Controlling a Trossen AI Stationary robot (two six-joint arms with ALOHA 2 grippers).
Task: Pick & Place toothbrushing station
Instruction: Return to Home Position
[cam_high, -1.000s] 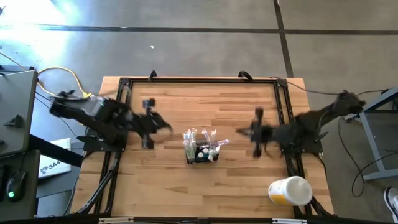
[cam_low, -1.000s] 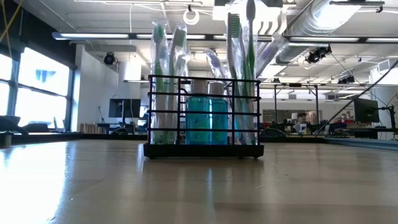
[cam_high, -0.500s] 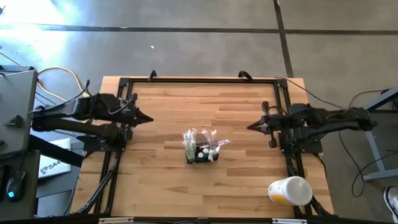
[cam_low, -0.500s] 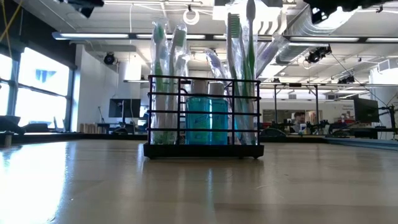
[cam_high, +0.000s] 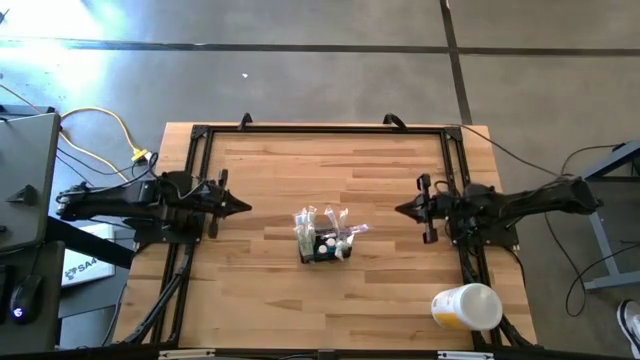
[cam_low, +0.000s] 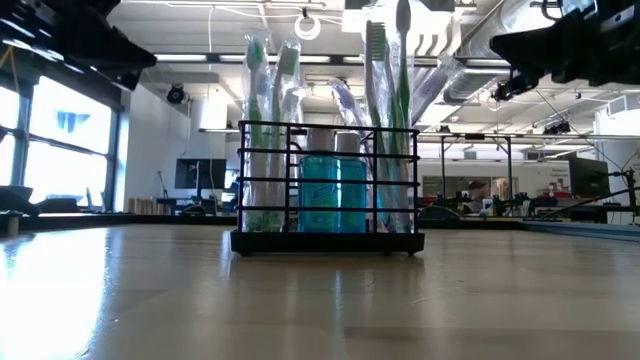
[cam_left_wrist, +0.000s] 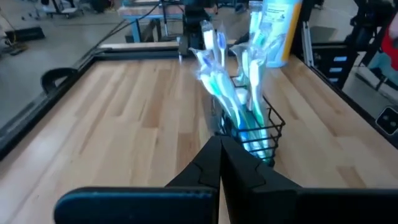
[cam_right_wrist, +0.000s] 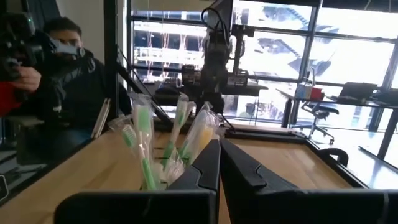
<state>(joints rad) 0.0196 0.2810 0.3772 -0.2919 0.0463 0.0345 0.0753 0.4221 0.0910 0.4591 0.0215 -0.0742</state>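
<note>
The toothbrushing station (cam_high: 322, 238) is a small black wire caddy that stands on its base on the wooden table (cam_high: 270, 290), near the middle. It holds wrapped green toothbrushes and blue bottles (cam_low: 333, 192). It also shows in the left wrist view (cam_left_wrist: 249, 127) and the right wrist view (cam_right_wrist: 168, 162). My left gripper (cam_high: 245, 207) is shut and empty at the table's left, pointing at the caddy. My right gripper (cam_high: 400, 209) is shut and empty at the table's right, pointing at the caddy.
A white-and-yellow cup (cam_high: 466, 306) stands upright at the table's near right corner. A black frame (cam_high: 200, 135) runs along the table's edges. A person (cam_right_wrist: 43, 68) sits beyond the table's left side.
Both arms have drawn back from the caddy toward their own table edges, then come down a little, with the fingers pointing at the caddy. The caddy has kept still.
</note>
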